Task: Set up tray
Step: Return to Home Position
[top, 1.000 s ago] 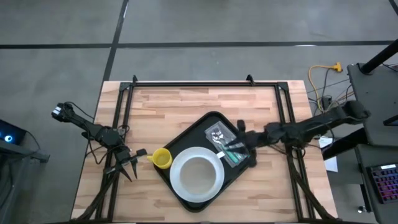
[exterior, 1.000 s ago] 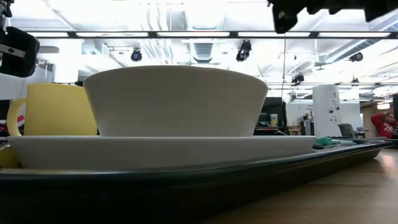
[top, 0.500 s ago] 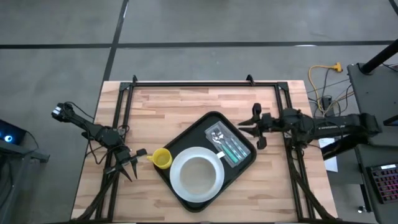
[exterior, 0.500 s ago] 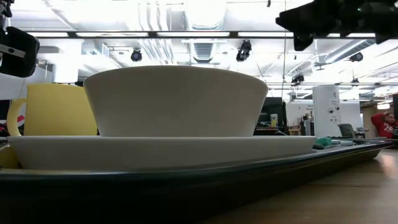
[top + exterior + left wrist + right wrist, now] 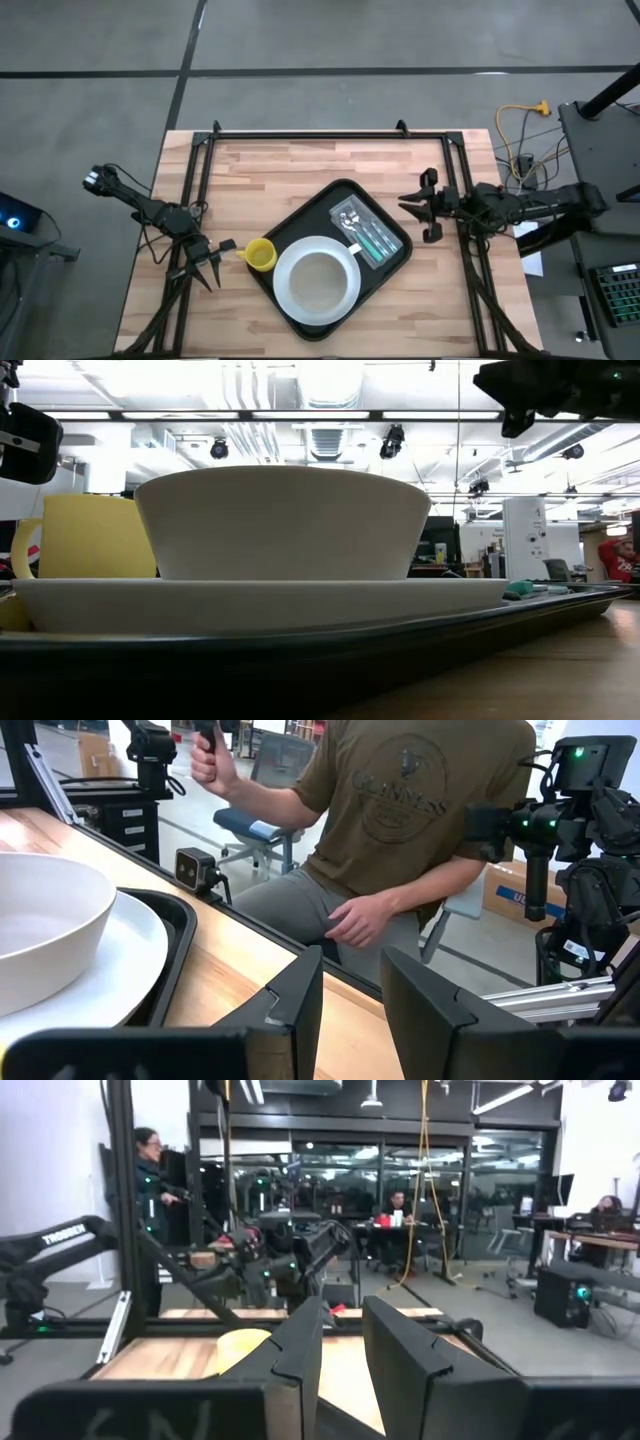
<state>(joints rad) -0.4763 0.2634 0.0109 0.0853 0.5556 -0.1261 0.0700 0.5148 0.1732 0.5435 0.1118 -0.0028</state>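
The black tray point(image 5: 392, 262) lies slantwise on the middle of the table. A white bowl point(image 5: 318, 281) sits on a white plate point(image 5: 287, 300) on the tray's near part, and both fill the low view, bowl point(image 5: 283, 520) above plate point(image 5: 250, 605). Green-handled cutlery point(image 5: 366, 233) lies on the tray's far right part. A yellow cup point(image 5: 260, 255) stands at the tray's left corner. My right gripper point(image 5: 428, 206) hovers open off the tray's right side, above the table. My left gripper point(image 5: 207, 264) waits open near the table's left edge.
Black frame rails point(image 5: 300, 135) run along the table's far, left and right sides. Bare wood lies on the far half point(image 5: 300, 170). The left wrist view shows a seated person point(image 5: 400, 840) just beyond the table's edge, and the right wrist view shows other people farther off in the room.
My right gripper has drawn back from above the cutlery on the tray toward the table's right edge and has risen, with its arm folding back. The cutlery stays flat on the tray. Tray, plate, bowl and cup have not moved.
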